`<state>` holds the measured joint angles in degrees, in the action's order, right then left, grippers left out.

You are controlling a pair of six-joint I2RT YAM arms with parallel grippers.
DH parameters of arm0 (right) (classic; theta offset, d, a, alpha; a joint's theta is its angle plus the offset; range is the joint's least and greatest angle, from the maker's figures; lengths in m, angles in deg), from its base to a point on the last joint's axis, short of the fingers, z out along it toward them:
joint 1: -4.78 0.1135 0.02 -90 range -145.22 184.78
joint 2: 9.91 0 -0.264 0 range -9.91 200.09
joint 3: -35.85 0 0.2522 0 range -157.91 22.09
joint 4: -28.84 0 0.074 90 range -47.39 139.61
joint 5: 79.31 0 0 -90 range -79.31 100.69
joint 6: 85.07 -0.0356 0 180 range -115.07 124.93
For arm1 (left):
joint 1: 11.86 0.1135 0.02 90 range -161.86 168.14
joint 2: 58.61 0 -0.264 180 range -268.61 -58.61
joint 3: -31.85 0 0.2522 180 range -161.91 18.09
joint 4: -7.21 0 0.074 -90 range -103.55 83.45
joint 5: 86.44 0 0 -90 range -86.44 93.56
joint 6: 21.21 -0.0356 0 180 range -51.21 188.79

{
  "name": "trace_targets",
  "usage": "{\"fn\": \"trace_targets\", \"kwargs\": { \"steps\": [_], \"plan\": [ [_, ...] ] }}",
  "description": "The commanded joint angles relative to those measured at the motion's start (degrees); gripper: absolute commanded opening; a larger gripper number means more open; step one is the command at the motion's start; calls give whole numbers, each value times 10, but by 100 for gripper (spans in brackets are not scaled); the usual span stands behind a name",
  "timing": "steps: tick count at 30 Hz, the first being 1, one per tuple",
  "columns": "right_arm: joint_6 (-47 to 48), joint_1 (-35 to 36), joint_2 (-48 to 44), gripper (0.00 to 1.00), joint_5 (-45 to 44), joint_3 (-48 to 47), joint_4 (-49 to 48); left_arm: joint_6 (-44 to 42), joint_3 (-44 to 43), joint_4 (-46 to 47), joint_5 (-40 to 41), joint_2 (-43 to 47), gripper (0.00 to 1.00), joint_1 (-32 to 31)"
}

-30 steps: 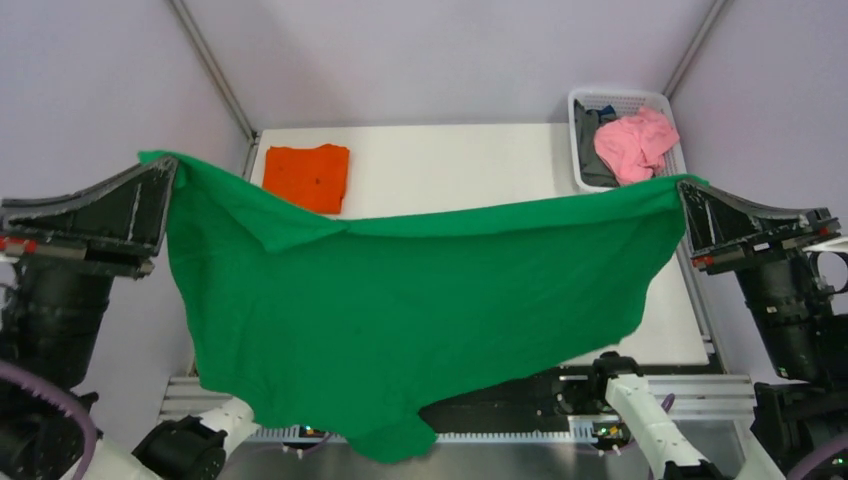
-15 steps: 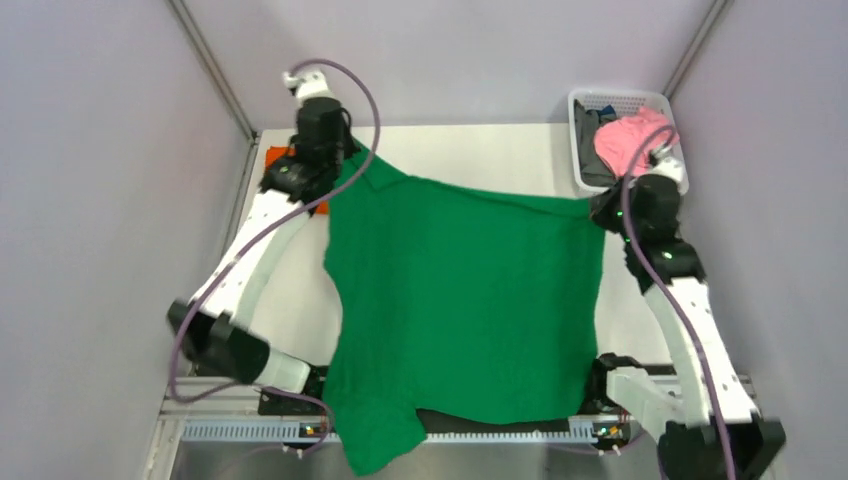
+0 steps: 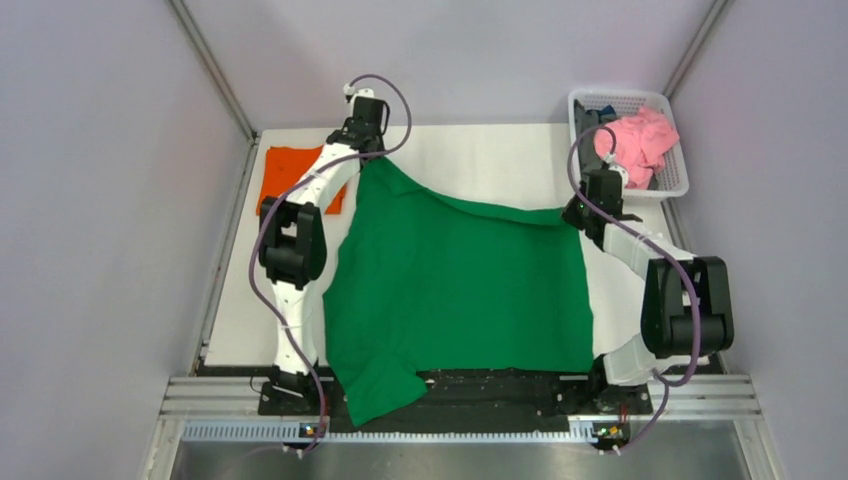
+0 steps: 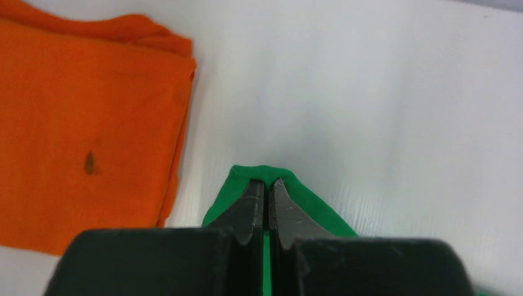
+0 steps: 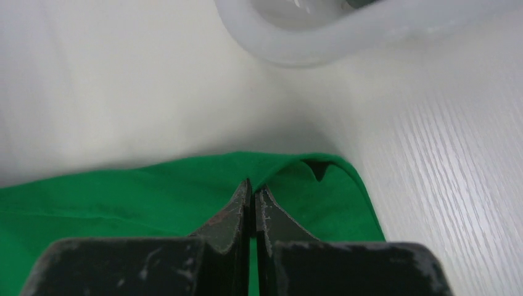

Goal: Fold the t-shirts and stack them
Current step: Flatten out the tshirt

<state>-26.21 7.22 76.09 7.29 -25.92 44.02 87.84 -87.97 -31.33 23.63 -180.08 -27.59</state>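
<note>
The large bright green cloth t-shirt (image 3: 460, 290), held aloft a second ago, now lies spread across the white bench (image 3: 480, 160) at frame centre. The left pincer (image 4: 266, 185) and right pincer (image 5: 253, 188) each clamp an upper corner; flattened, it appears ready for folding.

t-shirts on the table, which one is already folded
The orange t-shirt, a compact folded rectangle at the far left of the table. The green t-shirt lies spread open across the middle.

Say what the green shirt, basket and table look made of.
The green shirt looks like soft matte cloth, likely cotton: it drapes and wrinkles. The basket seems white plastic: slotted walls, smooth rim. The table may be white matte laminate, faintly grained.
</note>
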Motion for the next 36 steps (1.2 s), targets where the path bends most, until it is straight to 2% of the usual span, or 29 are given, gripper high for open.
{"fn": "trace_targets", "kwargs": {
  "steps": [1,6,8,9,11,12,13,15,16,19,21,28,31,34,36],
  "plan": [
    [2,-5,44,0,-7,-59,-71,-18,-90,19,-27,-33,0,8],
    [-4,-6,91,1,-49,-101,-70,-14,-114,47,-39,-64,0,18],
    [-9,-7,117,8,-81,-130,-55,-9,-124,53,-44,-77,0,24],
    [-12,-6,126,12,-95,-143,-46,-2,-133,56,-45,-89,5,28],
    [-16,-6,143,27,-117,-168,-30,10,-158,54,-63,-110,19,38],
    [-15,-6,147,38,-118,-180,-21,16,-178,45,-78,-121,30,42],
    [-12,-7,149,45,-115,-192,-16,22,-201,30,-92,-133,54,45],
    [3,-7,144,57,-102,-205,7,33,-243,-14,-113,-146,95,47],
    [9,-7,137,64,-97,-207,18,38,-246,-23,-120,-142,98,47],
    [23,-5,107,81,-57,-194,35,54,-187,-11,-152,-95,99,47],
    [26,5,81,97,-16,-168,25,66,-127,1,-159,-48,99,44],
    [33,88,56,99,31,-91,-7,128,138,60,-186,125,99,5],
    [18,120,82,99,57,-86,-41,168,220,67,-197,161,99,-32],
    [19,148,126,99,58,-115,-39,182,276,89,-243,176,99,-75],
    [20,160,152,99,50,-138,-39,179,303,89,-229,181,99,-107]
  ]
}}
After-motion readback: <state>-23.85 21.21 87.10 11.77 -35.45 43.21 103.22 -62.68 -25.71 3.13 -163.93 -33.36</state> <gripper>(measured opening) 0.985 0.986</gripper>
